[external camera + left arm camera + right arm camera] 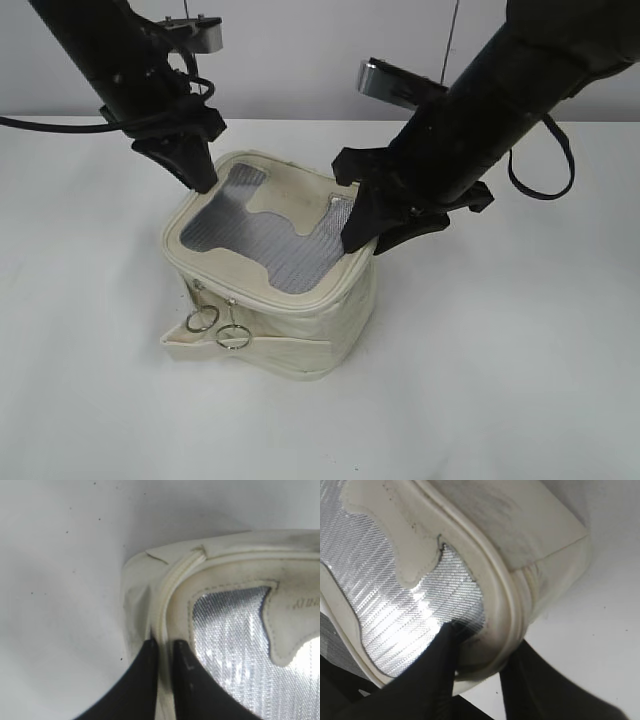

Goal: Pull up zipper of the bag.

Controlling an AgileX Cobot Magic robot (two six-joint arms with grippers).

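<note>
— Looking from the exterior view, where is the zipper point(262, 296) found?
— On the near rim of the bag point(270, 290), ring pulls point(215, 325) hanging near-left, nearer the left gripper point(197, 182); the right gripper point(362, 238) is set at the right rim.

— Left wrist view?
— Jaws are pinched narrowly on the rim piping point(165, 625).

— Right wrist view?
— Jaws are closed across the lid edge point(495, 615); pulls unseen.
</note>
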